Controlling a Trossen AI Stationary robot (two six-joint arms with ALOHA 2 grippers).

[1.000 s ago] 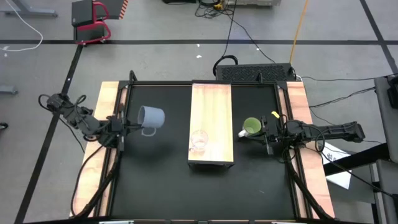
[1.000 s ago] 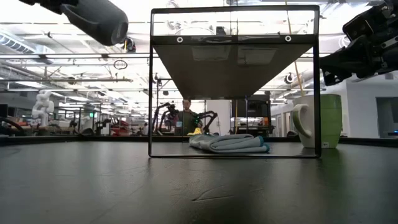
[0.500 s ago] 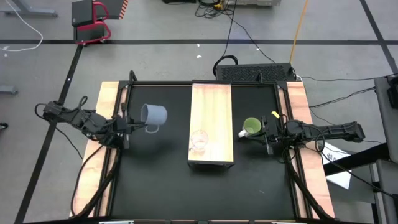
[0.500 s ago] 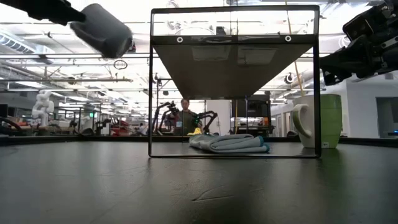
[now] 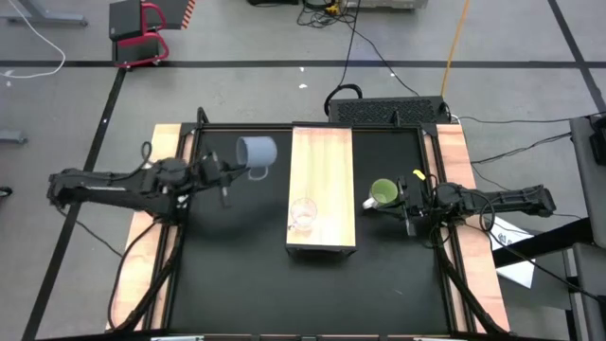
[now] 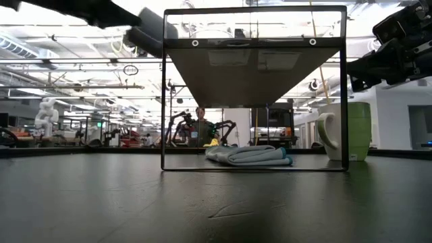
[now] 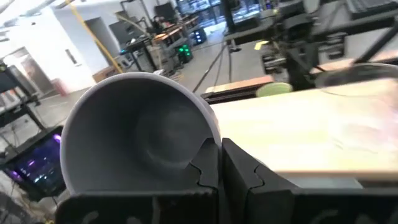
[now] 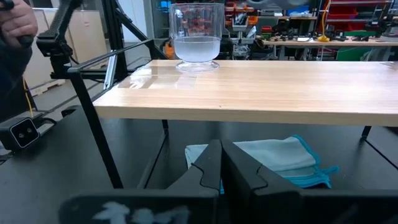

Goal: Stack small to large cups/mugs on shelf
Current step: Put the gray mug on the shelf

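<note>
Trouble could come for the blue-grey mug (image 5: pixel 256 152), pinched tight by its rim in the left gripper (image 5: pixel 230 173) at the frame's upper middle — it might bump the shelf (image 5: pixel 321 189) edge or knock the glass cup (image 5: pixel 303 214) — while the right gripper (image 5: pixel 404 206), closed on nothing, waits by the green mug (image 5: pixel 383 194).

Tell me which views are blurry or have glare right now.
Left wrist view: blue-grey mug and shelf smeared by motion. Low view: bright ceiling lights, the mug a dark blur at top. Right wrist view: sharp on the glass cup. High view: evenly lit.
</note>
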